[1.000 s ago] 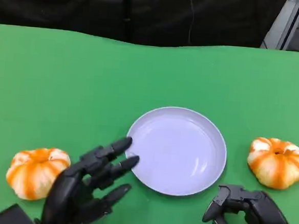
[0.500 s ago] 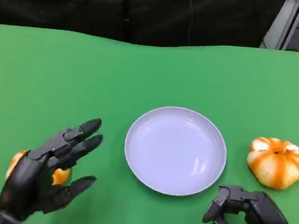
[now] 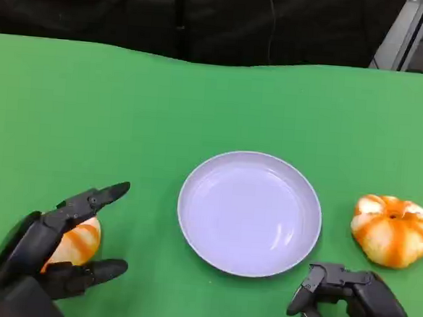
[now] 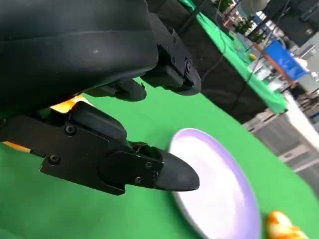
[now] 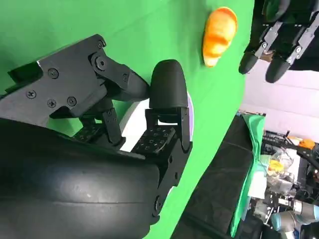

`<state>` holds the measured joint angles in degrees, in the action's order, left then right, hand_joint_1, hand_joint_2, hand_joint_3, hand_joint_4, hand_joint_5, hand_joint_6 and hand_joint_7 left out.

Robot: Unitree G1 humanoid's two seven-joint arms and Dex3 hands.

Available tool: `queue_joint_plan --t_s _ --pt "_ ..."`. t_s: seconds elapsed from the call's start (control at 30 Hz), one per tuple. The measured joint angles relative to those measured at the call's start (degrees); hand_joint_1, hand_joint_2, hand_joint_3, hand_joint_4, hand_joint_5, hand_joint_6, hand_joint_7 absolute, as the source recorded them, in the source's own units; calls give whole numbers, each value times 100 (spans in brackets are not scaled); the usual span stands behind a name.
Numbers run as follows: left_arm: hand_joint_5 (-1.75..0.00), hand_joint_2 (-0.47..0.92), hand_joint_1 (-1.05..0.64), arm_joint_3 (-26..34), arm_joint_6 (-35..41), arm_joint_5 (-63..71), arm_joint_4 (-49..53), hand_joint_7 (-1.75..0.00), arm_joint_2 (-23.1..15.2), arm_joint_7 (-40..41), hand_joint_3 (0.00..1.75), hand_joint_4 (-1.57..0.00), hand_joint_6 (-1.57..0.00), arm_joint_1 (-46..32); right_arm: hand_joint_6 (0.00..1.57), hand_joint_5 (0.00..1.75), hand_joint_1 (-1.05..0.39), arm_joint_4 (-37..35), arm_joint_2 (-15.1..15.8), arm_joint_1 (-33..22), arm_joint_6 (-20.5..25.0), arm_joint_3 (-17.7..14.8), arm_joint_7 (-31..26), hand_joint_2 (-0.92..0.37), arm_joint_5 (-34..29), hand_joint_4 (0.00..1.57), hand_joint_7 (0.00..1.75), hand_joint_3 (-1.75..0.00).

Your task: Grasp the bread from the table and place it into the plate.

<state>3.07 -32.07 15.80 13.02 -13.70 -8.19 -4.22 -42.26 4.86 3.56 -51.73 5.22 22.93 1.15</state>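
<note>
A green cloth (image 3: 215, 108) is spread across the table. A black curtain (image 3: 178, 18) is hung behind it. A grey metal frame (image 3: 405, 30) is seen at the far right.

Light falls evenly and brightly from above onto the green cloth-covered table (image 3: 223, 101), so I see only faint, soft shadows under my black left hand (image 3: 41, 252) and under the round pale lavender plate (image 3: 249, 213), whose glossy inside carries a few whitish glare streaks. The head view is sharp across the cloth, while the backdrop beyond stays dark. In my left wrist view, the shell close to the lens is soft, and the far room looks hazy and tilted.
</note>
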Motion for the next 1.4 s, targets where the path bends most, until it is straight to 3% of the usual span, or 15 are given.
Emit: queue_joint_plan --t_s 0.13,0.47,1.03,1.4 --pt "0 92 -91 -86 86 231 -26 -1 -37 188 26 -38 -48 16 84 147 -12 -11 0 2 0 -1 0 -62 0 82 119 -95" --pt "0 92 -96 -297 1282 1642 -258 0 -550 820 25 -29 -45 -36 85 147 -12 -14 2 12 -18 -3 2 -62 0 82 119 -96" --pt "-1 92 -98 -377 2215 1967 -401 0 -907 1011 24 -30 -42 -66 86 148 -12 -14 4 12 -18 -10 26 -61 2 82 119 -96" --pt "-3 92 -103 -775 2381 2074 439 -1 -1061 1171 20 -38 -46 310 85 147 -12 6 5 12 -14 -15 35 -61 4 82 118 -96"
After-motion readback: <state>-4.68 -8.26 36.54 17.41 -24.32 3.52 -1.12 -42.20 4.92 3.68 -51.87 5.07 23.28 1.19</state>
